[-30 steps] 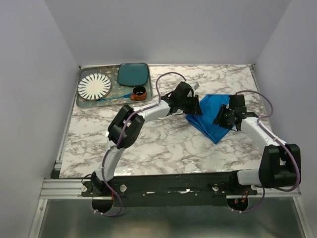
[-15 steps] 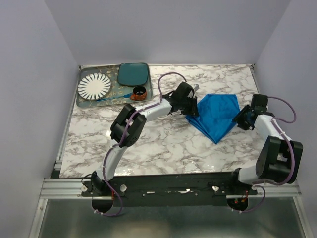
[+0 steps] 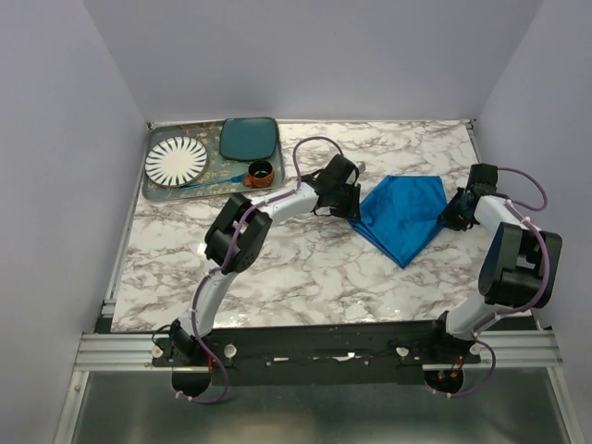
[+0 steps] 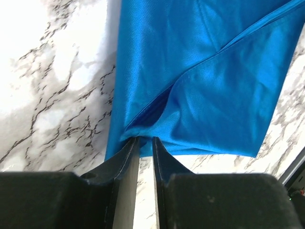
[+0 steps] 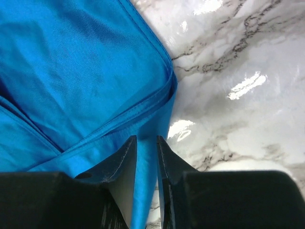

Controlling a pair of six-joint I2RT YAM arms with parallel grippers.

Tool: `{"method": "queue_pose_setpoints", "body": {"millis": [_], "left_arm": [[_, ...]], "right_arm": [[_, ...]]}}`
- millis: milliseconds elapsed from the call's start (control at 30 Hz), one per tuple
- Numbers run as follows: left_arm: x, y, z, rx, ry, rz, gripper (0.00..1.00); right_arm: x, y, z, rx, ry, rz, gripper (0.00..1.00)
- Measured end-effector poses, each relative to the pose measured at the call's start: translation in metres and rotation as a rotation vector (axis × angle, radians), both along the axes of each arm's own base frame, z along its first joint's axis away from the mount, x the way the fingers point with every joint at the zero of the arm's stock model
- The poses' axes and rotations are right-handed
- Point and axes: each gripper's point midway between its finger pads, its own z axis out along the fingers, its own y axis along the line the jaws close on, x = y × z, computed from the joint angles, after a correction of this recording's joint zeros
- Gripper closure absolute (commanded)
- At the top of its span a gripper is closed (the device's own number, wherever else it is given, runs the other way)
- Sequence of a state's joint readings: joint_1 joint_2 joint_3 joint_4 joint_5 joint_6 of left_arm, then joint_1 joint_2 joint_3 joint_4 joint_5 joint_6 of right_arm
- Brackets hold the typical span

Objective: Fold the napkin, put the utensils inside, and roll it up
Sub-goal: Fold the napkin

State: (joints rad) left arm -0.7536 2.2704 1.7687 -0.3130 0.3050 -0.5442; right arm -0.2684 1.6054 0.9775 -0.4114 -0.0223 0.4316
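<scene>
Marble table [image 3: 277,268] — lilac walls [image 3: 324,55]; blue napkin [image 3: 402,213]

No writing, label, brand mark, number or sign is legible in any of the three views. The blue napkin [image 3: 404,215] is plain cloth, and nothing can be read on the marble-patterned table [image 3: 305,264] or on the tray [image 3: 215,174] at its far left corner.
</scene>
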Motion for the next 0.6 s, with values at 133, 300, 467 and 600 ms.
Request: {"method": "queue_pose_setpoints", "body": {"millis": [133, 300, 467, 600], "left_arm": [[-0.001, 0.004, 0.002, 0.012, 0.004, 0.001, 0.66], [0.0, 0.0, 0.03, -0.039, -0.015, 0.011, 0.64], [0.003, -0.015, 0.064, -0.149, -0.041, 0.014, 0.67], [0.001, -0.029, 0.072, -0.209, -0.019, 0.005, 0.71]], "right_arm": [[0.004, 0.001, -0.01, 0.011, 0.025, 0.028, 0.69], [0.005, 0.004, -0.015, 0.023, 0.034, 0.061, 0.64], [0.007, 0.007, -0.004, 0.012, 0.003, 0.086, 0.62], [0.009, 0.007, 0.004, 0.002, -0.021, 0.095, 0.62]]}}
